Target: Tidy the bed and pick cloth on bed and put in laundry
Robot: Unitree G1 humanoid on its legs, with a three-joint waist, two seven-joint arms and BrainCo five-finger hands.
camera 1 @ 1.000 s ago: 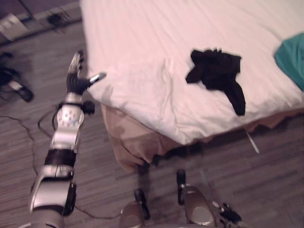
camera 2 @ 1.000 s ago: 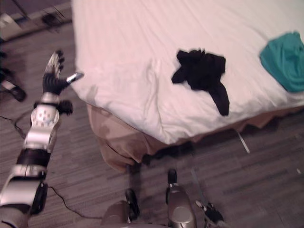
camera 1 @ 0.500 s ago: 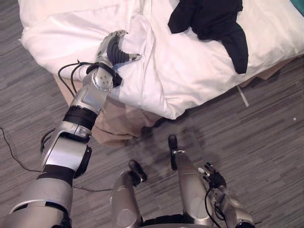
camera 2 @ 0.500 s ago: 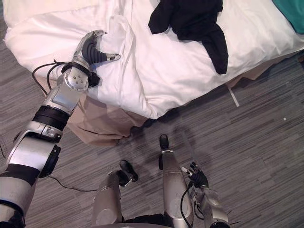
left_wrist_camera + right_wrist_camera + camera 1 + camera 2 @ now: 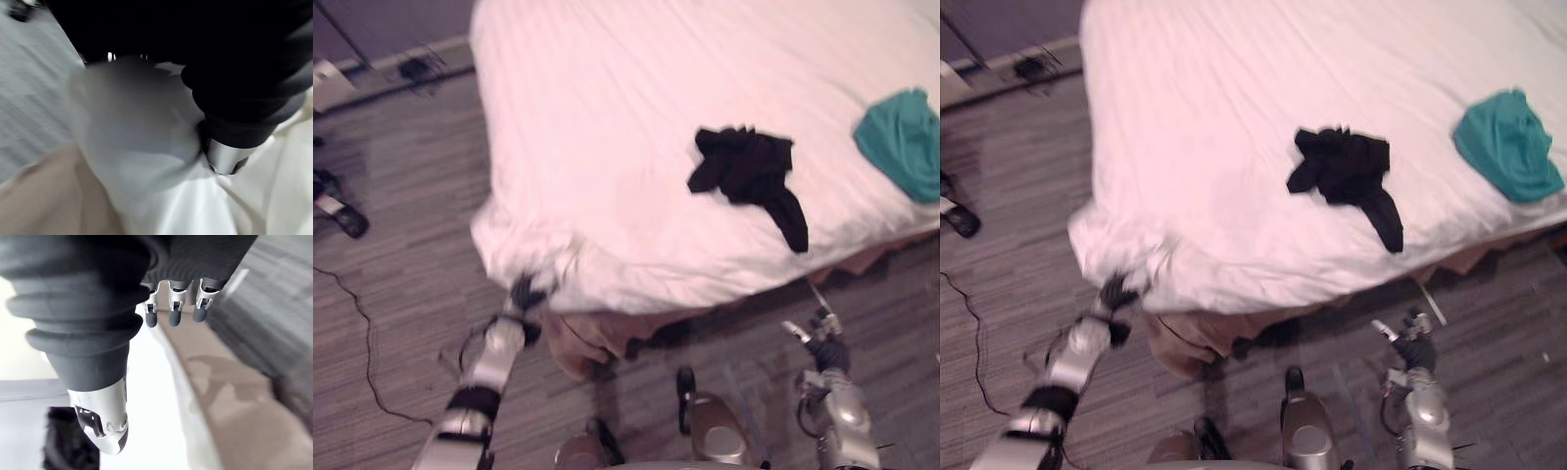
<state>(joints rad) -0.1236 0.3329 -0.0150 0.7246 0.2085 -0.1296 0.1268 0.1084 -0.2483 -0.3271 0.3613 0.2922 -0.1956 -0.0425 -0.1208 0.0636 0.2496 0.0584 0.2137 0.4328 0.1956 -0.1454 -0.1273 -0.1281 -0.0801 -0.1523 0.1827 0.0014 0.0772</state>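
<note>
Pinching the white sheet (image 5: 607, 147), left robot hand (image 5: 524, 292) sits well apart from black cloth (image 5: 749, 176); right robot hand (image 5: 822, 343) loose-fingered.

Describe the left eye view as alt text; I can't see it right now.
The robot's left hand grips the bunched near-left corner of the white sheet. A black cloth lies mid-sheet with a teal cloth to its right, and the right hand hangs open over the floor.
</note>
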